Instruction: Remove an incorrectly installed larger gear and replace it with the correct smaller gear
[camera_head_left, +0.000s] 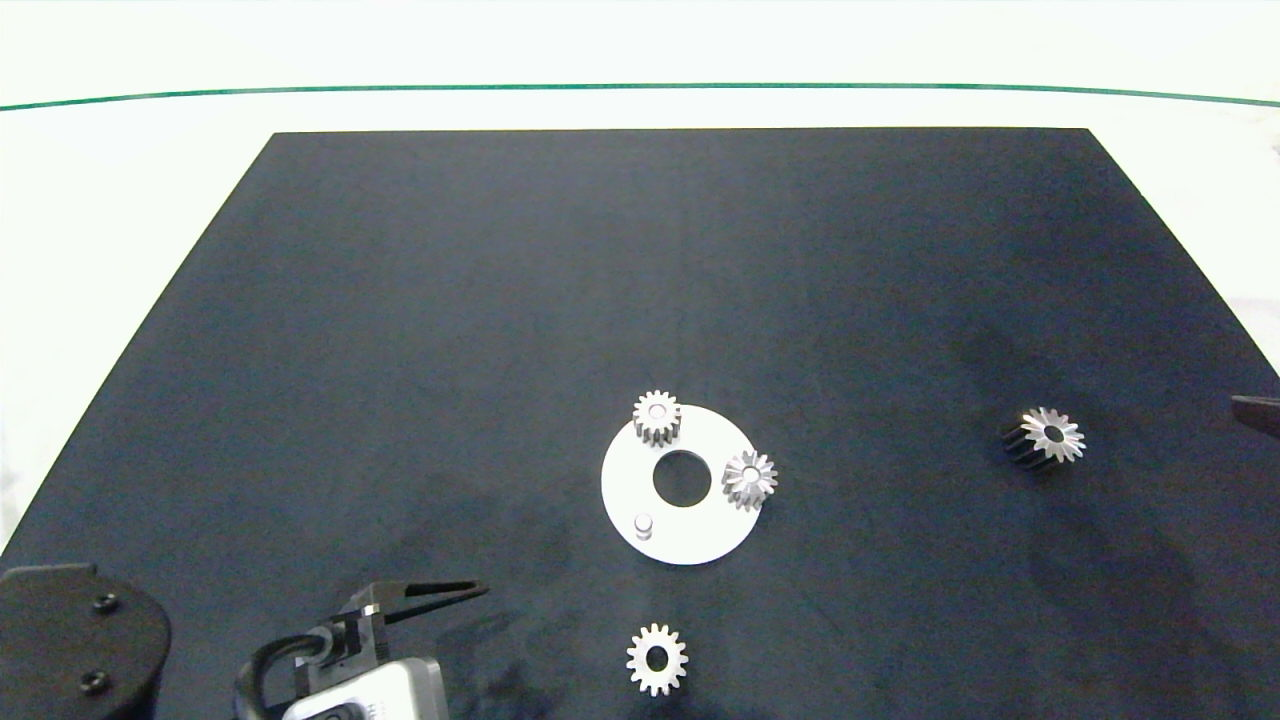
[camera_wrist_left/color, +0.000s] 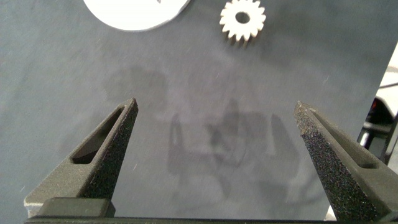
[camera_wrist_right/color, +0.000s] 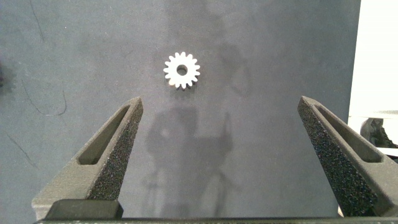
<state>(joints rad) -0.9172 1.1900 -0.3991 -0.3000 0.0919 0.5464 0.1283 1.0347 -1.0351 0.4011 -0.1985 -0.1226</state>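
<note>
Larger gear (camera_head_left: 1043, 437) off plate, far right; replacement pending
Both tools gape empty; left tool (camera_head_left: 440, 592) next takes smaller gear (camera_head_left: 657, 659) to bare peg (camera_head_left: 643, 524)

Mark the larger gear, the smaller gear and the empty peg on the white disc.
larger gear (camera_head_left: 1046, 437): head view, on its bright top face.
smaller gear (camera_head_left: 657, 659): head view, on its flat toothed ring.
empty peg (camera_head_left: 644, 524): head view, on its rounded top.

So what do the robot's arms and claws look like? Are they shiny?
Not shiny. Each claw has two dark grey wedge-shaped fingers with rough, spongy-looking inner pads and a slot cut through each finger: the left claw, the right claw. From above, the left arm is black, with a black cable looping beside a pale grey box. The right arm shows only a dark tip.
</note>
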